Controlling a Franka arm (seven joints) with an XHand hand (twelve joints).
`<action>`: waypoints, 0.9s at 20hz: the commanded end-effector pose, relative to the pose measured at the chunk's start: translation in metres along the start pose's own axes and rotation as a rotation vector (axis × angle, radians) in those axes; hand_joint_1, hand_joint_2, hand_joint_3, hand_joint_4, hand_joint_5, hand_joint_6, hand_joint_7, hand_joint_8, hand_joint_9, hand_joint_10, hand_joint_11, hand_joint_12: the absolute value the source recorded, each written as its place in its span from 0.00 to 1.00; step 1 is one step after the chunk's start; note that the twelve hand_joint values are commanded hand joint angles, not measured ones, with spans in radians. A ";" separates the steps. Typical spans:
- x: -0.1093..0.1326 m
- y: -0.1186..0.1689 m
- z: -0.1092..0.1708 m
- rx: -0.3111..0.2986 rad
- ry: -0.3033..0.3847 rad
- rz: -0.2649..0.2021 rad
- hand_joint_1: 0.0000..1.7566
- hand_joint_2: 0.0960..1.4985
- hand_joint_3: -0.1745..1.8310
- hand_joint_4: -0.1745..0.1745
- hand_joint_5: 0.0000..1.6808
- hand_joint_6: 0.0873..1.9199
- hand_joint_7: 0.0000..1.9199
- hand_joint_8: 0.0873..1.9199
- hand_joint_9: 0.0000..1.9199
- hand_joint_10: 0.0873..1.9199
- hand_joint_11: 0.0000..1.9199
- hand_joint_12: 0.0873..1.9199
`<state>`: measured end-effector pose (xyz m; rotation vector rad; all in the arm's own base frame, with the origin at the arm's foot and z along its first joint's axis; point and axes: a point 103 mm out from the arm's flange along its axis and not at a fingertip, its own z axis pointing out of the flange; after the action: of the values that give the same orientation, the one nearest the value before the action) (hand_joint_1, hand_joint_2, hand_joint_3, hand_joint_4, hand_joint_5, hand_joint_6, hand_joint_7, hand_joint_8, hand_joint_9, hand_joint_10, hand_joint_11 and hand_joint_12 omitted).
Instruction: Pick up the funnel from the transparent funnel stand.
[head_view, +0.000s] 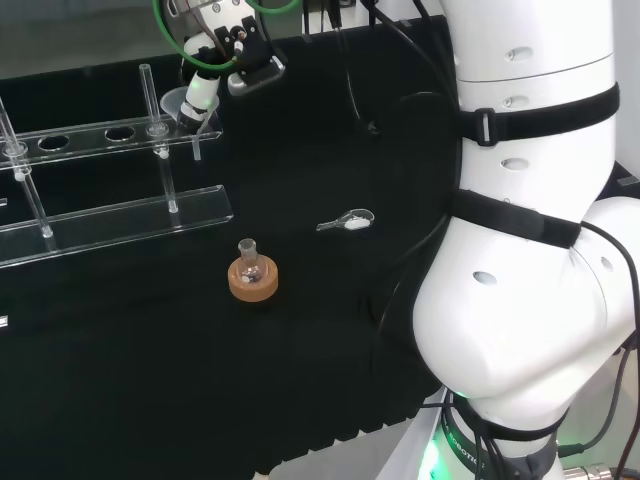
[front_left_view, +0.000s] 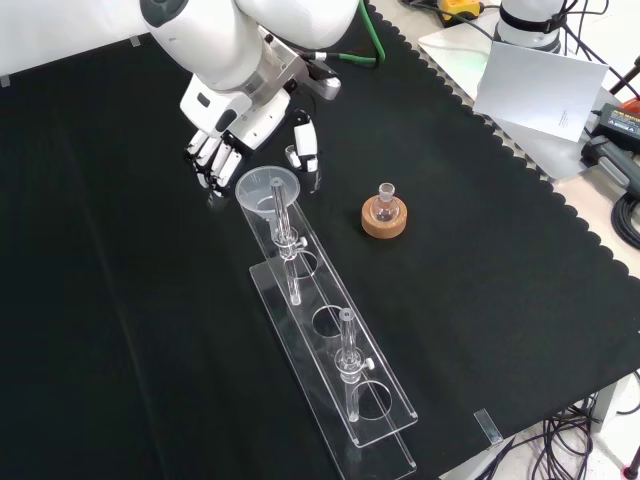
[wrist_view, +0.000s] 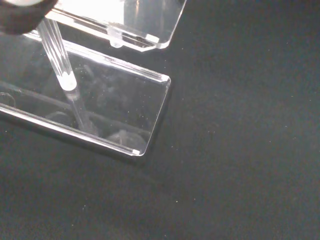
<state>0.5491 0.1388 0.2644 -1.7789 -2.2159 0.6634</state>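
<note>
Black cloth covers the bench, and the clear funnel stand (front_left_view: 330, 370) runs along it toward the near edge in the front view. At its far end the funnel (front_left_view: 268, 187) sits upright in the top rail, stem pointing straight down. My hand (front_left_view: 245, 125) hangs just beyond it, fingers (front_left_view: 208, 152) to the bowl's left and thumb (front_left_view: 305, 143) to its right, apart and holding nothing. I must reach nearer, I judge.

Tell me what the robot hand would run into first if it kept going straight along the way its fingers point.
Most likely the funnel: in the front view the robot hand points down at the rim of its bowl, fingers on one side and thumb on the other, at the end of the transparent funnel stand. Depth is unclear, so contact may already be close.
</note>
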 end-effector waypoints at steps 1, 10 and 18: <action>-0.001 0.000 0.001 0.006 0.003 0.001 0.37 0.44 0.12 0.44 0.21 0.00 0.24 0.25 0.10 0.40 0.00 0.61; 0.001 0.002 0.003 0.009 0.007 0.003 0.37 0.45 0.13 0.48 0.30 0.00 0.34 0.23 0.14 0.37 0.00 0.61; 0.000 0.003 -0.005 -0.025 0.022 -0.002 0.39 0.46 0.14 0.57 0.39 0.00 0.44 0.18 0.23 0.30 0.00 0.62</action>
<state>0.5535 0.1404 0.2657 -1.7837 -2.2151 0.6309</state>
